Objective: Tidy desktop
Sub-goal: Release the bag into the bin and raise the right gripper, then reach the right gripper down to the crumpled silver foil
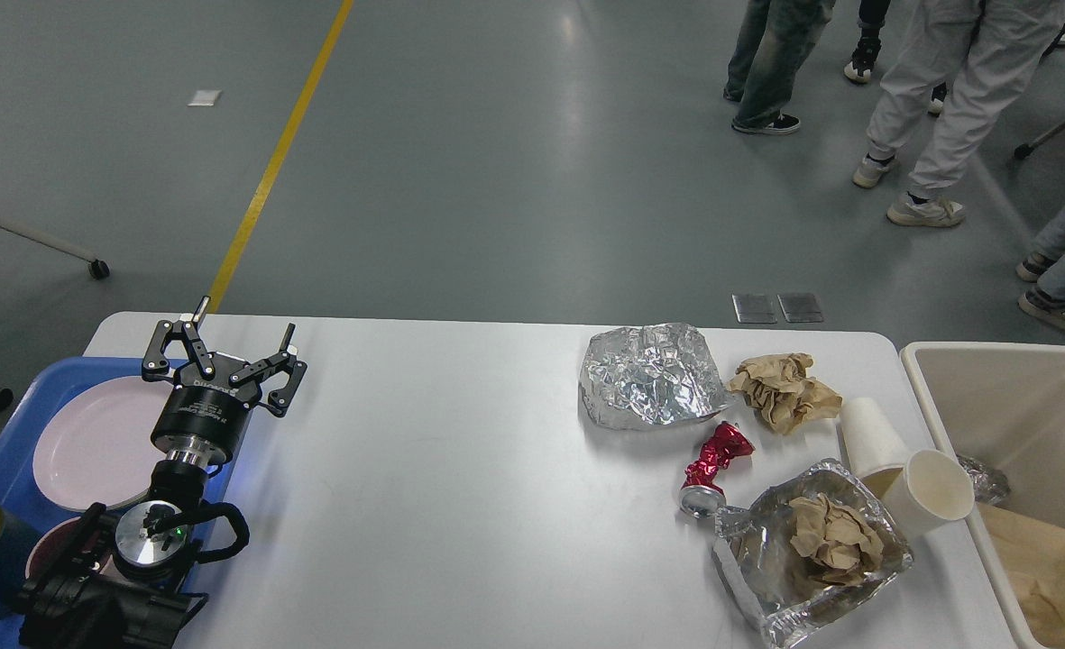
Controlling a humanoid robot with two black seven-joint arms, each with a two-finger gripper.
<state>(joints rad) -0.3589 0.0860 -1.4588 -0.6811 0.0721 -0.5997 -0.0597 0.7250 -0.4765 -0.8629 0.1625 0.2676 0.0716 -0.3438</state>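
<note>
- Lying nearest on the desktop [460,505]: foil tray [812,563] holding crumpled paper [834,536], beside two cups [902,469].
- Hovering over the tray [9,442] edge: left gripper [225,347], fingers spread, holding nothing.
- Sitting farther back: foil [649,377].
- Showing at the right edge, over the bin: right gripper's fingertips.

There is one view only, from the robot's head, looking forward and down. The desktop [460,487] fills the lower half at close range, its far edge running across the middle. Beyond it the grey floor [496,162] stretches away to the top. The left arm [135,550] enters from the lower left corner, a bin [947,424] is cut by the right edge.
</note>
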